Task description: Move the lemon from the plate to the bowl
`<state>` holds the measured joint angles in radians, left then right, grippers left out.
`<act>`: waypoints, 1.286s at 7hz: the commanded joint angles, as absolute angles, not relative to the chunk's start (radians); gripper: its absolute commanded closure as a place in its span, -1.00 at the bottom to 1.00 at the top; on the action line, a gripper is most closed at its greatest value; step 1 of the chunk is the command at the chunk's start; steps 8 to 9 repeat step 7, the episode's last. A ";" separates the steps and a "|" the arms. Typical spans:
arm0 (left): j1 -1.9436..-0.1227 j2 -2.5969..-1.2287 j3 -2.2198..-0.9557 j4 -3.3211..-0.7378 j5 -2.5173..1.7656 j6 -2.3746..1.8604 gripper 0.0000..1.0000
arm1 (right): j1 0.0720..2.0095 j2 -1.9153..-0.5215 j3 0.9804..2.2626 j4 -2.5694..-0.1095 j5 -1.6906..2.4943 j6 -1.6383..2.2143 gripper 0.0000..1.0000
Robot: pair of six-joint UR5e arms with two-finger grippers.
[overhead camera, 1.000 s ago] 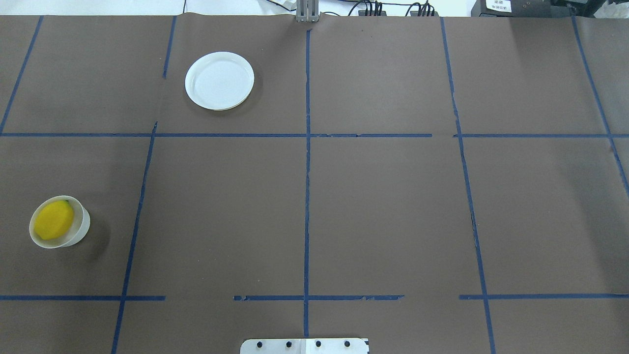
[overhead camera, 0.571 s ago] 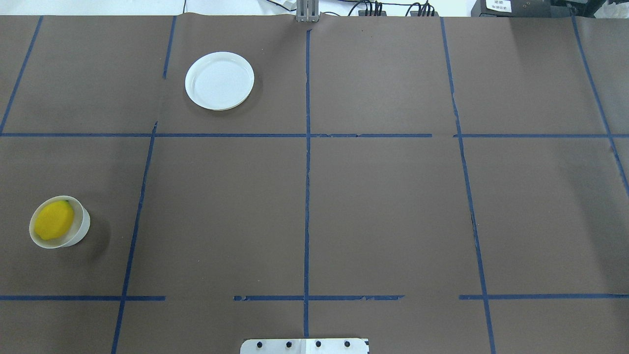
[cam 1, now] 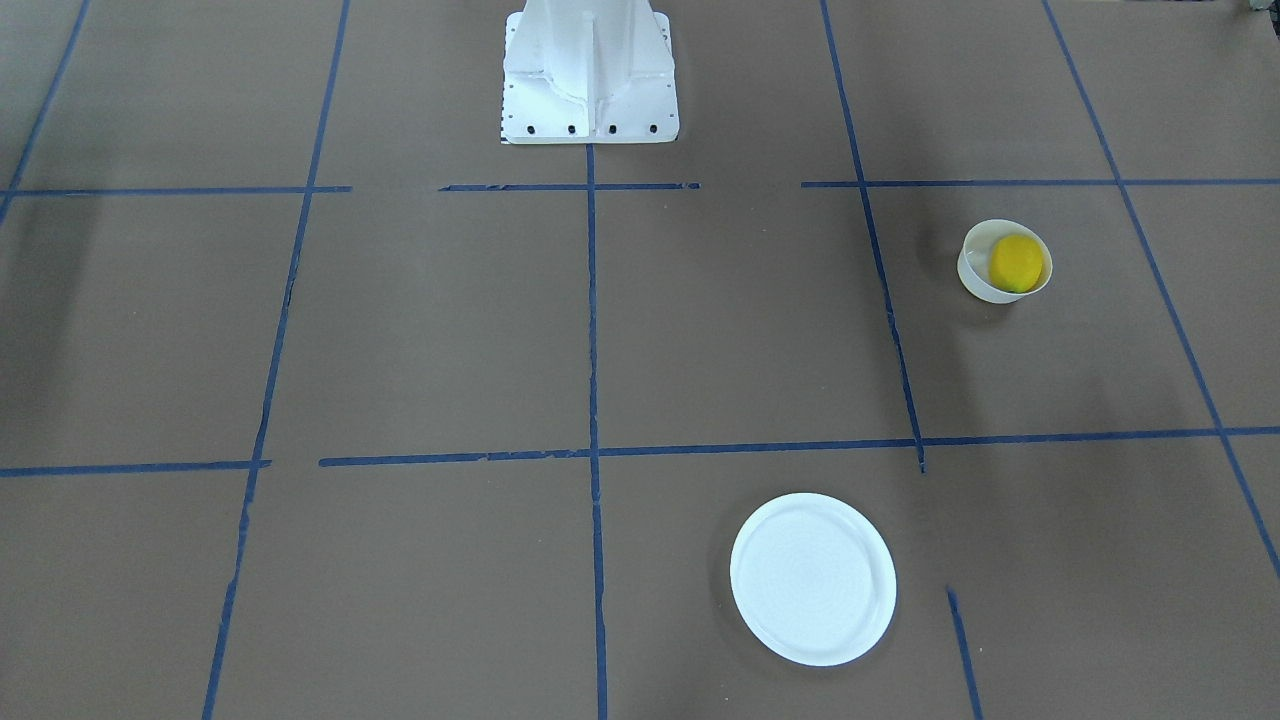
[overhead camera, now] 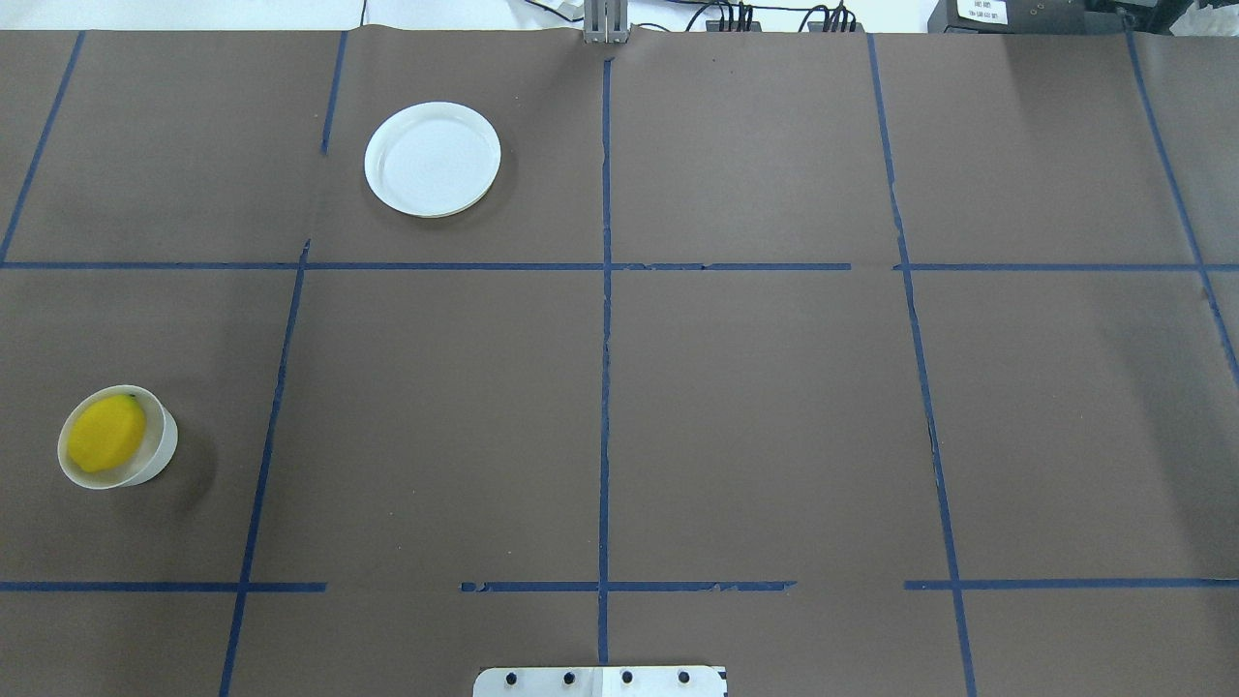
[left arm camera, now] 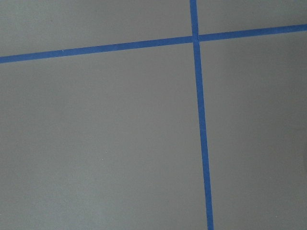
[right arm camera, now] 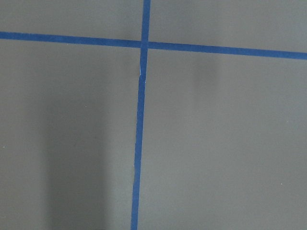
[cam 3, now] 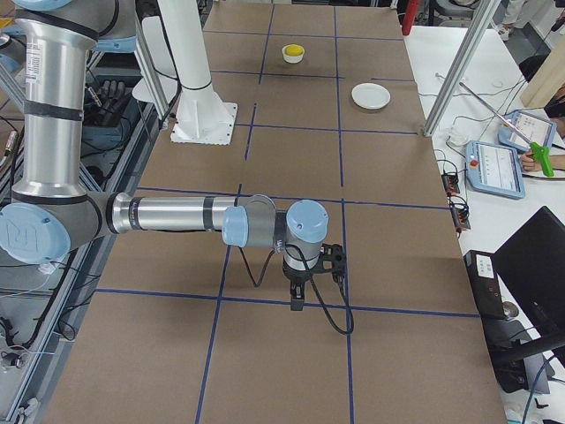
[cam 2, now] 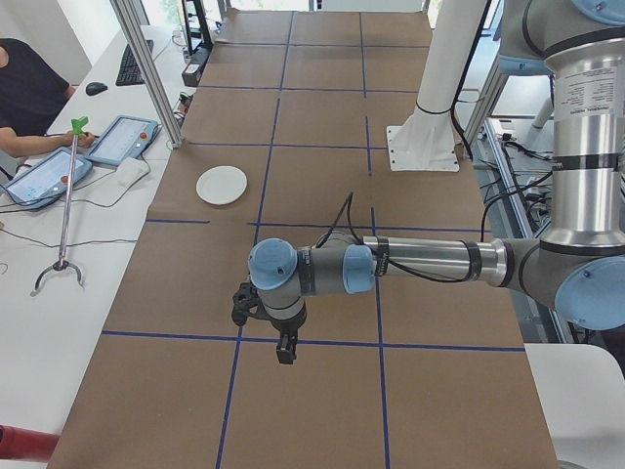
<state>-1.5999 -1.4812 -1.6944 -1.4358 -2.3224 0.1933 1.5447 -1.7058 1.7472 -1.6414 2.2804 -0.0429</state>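
The yellow lemon [overhead camera: 106, 433] lies inside the small deep white bowl [overhead camera: 166, 447] at the table's near left; both also show in the front-facing view, lemon [cam 1: 1016, 262] in bowl [cam 1: 975, 281]. The flat white plate [overhead camera: 433, 159] is bare at the far left-centre and also shows in the front-facing view [cam 1: 812, 578]. The left gripper [cam 2: 285, 350] shows only in the exterior left view, hanging above the table, and the right gripper [cam 3: 297, 303] only in the exterior right view. I cannot tell whether either is open or shut. The wrist views show only brown paper and blue tape.
The robot's white base [cam 1: 588, 70] stands at the table's near middle edge. Blue tape lines grid the brown paper. An operator with tablets [cam 2: 122, 137] sits beyond the far edge, where a metal post [cam 2: 146, 73] stands.
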 commanded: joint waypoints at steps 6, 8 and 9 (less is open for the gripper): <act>-1.600 -1.489 -1.697 -1.436 -2.322 0.192 -1.00 | 1.545 -1.706 1.747 -1.641 2.281 -0.043 -1.00; -1.600 -1.491 -1.697 -1.436 -2.322 0.193 -1.00 | 1.545 -1.706 1.747 -1.641 2.281 -0.043 -1.00; -1.600 -1.491 -1.697 -1.436 -2.322 0.193 -1.00 | 1.545 -1.706 1.747 -1.641 2.281 -0.043 -1.00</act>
